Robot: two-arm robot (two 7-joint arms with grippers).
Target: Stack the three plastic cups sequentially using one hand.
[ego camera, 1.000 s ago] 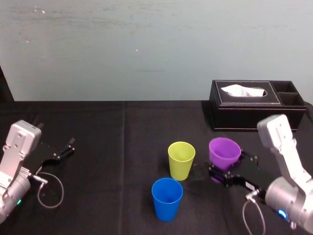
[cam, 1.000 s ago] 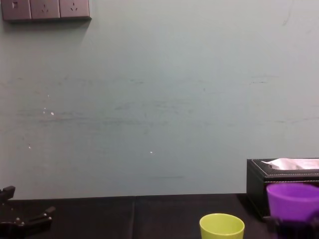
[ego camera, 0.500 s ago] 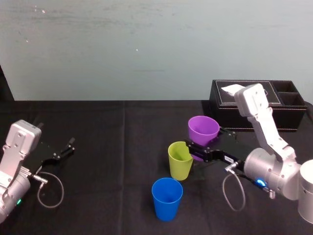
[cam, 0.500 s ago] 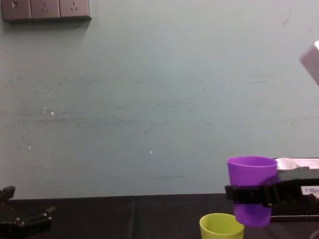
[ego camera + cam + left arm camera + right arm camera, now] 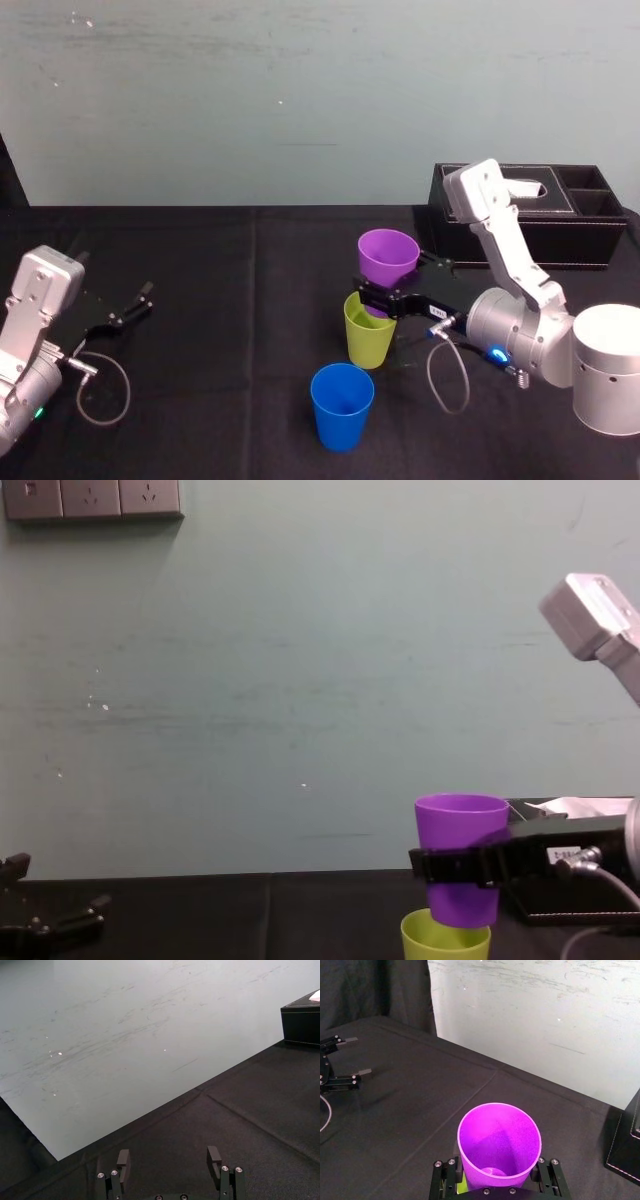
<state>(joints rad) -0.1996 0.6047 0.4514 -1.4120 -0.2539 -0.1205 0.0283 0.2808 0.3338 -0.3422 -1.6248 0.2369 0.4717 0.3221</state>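
Above the lime-green cup (image 5: 368, 335), the right end effector (image 5: 388, 297) pinches the purple cup (image 5: 388, 255); smooth, tapered, upright.

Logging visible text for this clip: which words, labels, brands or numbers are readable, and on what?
No text is legible.
White label behind the right gripper holding the purple cup: print too small to read.
Lime-green cup, blue cup, tissue box, left gripper parked at left: no markings seen.

Right end effector (image 5: 385, 299) clamps upright purple cup (image 5: 388, 256), base at mouth of lime-green cup (image 5: 368, 336); blue cup (image 5: 341, 405) stands apart
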